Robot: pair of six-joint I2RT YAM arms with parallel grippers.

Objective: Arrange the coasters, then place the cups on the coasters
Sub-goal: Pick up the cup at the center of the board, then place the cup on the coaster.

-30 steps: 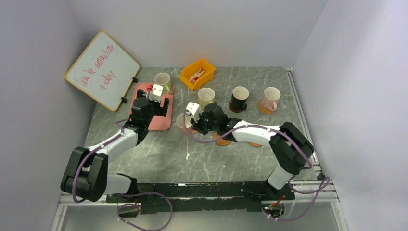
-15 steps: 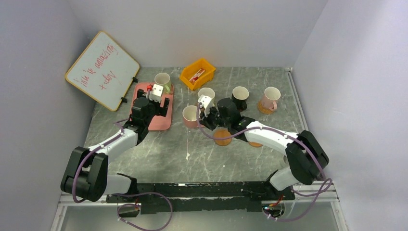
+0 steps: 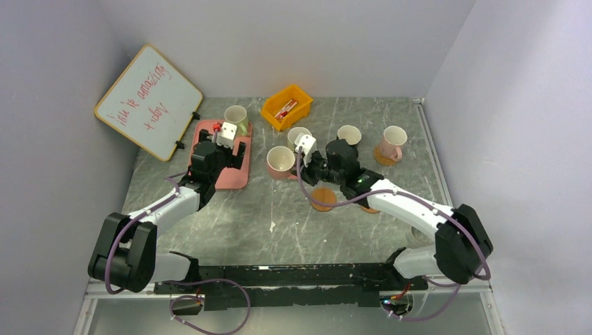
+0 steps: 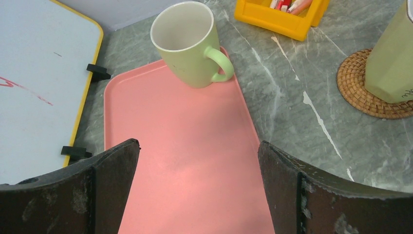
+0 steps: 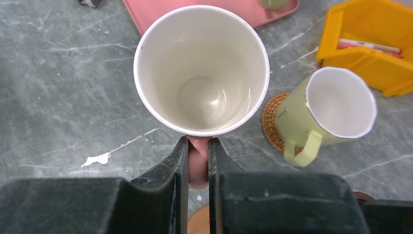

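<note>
The right gripper (image 5: 197,145) is closed tight on the handle of a pale pink mug (image 5: 201,68) — its two fingers pinch the handle from both sides, and the mug's white inside faces the wrist camera. In the top view this mug is left of all the other cups but the one on the tray, between the pink tray (image 3: 236,179) and a second green mug (image 3: 299,135). Whether its base touches the marble table (image 3: 230,216) or hangs just above it, I cannot tell clearly. The second green mug stands on the woven coaster (image 5: 272,124), near the yellow bin (image 3: 286,106). A bare orange-brown coaster (image 3: 322,198) lies close by, beside the right arm. Further right a black mug (image 3: 348,134) is partly hidden by the arm, and another pink mug (image 3: 394,142) stands on an orange coaster (image 3: 381,156). The left gripper (image 4: 197,146) hovers over the pink tray with its jaws spread wide, holding nothing — a pale green mug (image 4: 187,44) stands upright at the tray's far corner.
</note>
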